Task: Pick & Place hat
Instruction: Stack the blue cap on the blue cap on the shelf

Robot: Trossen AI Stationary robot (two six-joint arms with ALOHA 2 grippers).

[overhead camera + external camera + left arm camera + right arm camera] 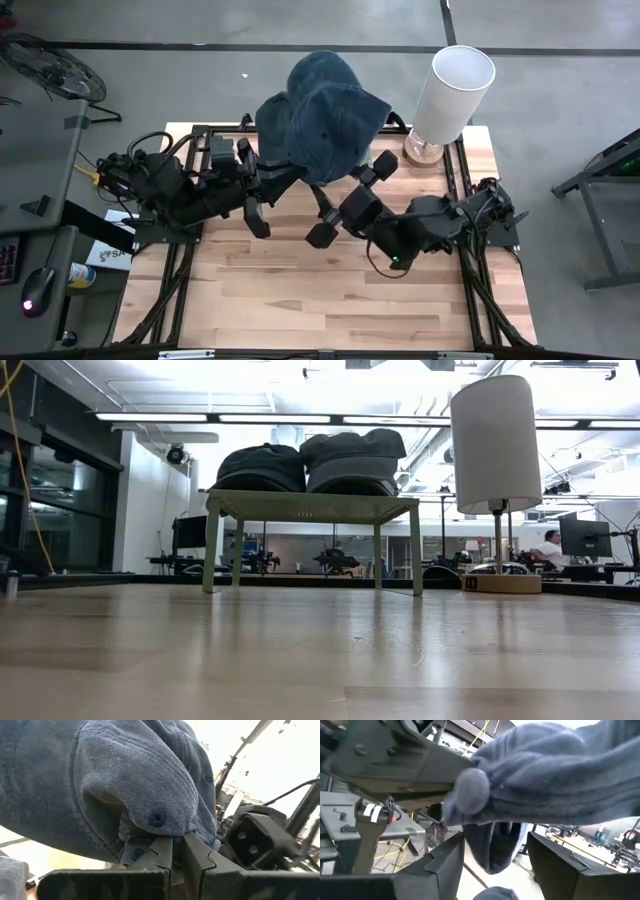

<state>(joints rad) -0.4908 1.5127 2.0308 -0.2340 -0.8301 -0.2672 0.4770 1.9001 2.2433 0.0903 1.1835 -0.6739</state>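
A blue denim hat point(320, 115) hangs high above the wooden table point(330, 290), over its far middle. My left gripper point(177, 842) reaches in from the table's left and is shut on the hat's cloth. My right gripper point(495, 862) comes from the table's right with its fingers open. They stand on either side of a drooping part of the hat point(495, 845). In the high view the hat hides my left gripper's fingertips. Neither arm shows in the low view. My left gripper pinches a bunched fold of the hat's crown point(150, 832), just below a stitched eyelet point(157, 817), between its two fingers. The fingers come roughly level from the table's left. The hat is lifted clear and bulges out above and beyond them. My right gripper: I cannot tell whether its open fingers touch the hat.
A white lamp point(450, 95) on a round wooden base stands at the table's far right corner. In the low view a pale green stand point(310, 505) bears two dark bundles at the far side. Black rails point(470, 250) run along the table's left and right sides.
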